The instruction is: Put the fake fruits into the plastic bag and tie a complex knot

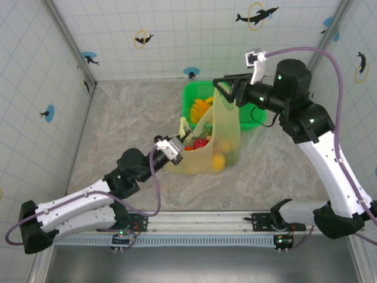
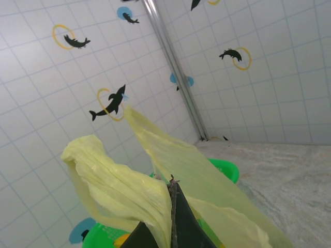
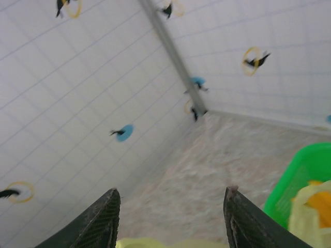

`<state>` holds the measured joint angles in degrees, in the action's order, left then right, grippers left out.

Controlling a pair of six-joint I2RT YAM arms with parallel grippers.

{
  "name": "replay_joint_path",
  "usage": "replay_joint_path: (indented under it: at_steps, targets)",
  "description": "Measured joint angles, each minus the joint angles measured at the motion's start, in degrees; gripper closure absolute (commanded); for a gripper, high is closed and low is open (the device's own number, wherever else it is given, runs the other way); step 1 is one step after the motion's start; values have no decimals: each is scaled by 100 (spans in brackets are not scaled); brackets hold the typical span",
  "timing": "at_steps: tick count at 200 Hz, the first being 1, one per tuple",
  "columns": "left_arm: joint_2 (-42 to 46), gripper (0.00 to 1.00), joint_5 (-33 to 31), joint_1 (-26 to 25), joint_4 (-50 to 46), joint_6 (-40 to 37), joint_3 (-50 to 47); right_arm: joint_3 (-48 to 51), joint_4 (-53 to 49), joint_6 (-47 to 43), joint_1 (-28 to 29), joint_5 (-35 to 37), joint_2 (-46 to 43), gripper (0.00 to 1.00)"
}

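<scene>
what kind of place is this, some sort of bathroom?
Probably a robot test cell, not a bathroom: left arm and right arm bolted to a rail, tiled wall panels with dolphin stickers, a marbled tabletop under a plastic bag and green basket.

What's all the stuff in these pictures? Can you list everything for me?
thin crinkly plastic bag: one, pale yellow-green, mid-table, held up
glossy plastic fruits: at least three, red and yellow-orange, inside the bag
plastic bananas: a few, yellow, in the basket
rigid plastic basket: one, bright green, behind the bag
marbled table: one, grey-beige, under everything
tiled walls: white with dolphin stickers, around the table
left gripper: black, shut on the bag
right gripper: black, fingers apart, at the bag's top
</scene>
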<state>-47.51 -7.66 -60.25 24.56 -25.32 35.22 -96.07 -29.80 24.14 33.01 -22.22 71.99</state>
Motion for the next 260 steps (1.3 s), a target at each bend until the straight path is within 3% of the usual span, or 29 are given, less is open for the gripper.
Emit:
replay_joint_path:
  at_steps: [34, 56, 85, 103, 143, 222, 260]
  targets:
    - [291, 100, 538, 76, -103, -44, -205, 942, 90, -299, 601, -343, 149, 42]
    - [317, 100, 739, 81, -203, -85, -212, 1460, 136, -280, 675, -492, 184, 42]
    - [308, 100, 905, 81, -431, -177, -214, 1482, 192, -114, 785, -671, 337, 31]
    - [247, 100, 1001, 81, -595, -195, -208, 1482, 192, 26, 861, -763, 380, 29]
    - [116, 100, 1078, 81, -938, -315, -177, 1482, 236, 485, 833, -922, 361, 38]
    - [-98, 100, 1134, 81, -1196, -343, 35, 1462, -232, 979, 824, -1252, 256, 38]
    - [-168, 100, 1132, 81, -1213, -424, 63, 1460, -452, 953, 824, -1274, 59, 51]
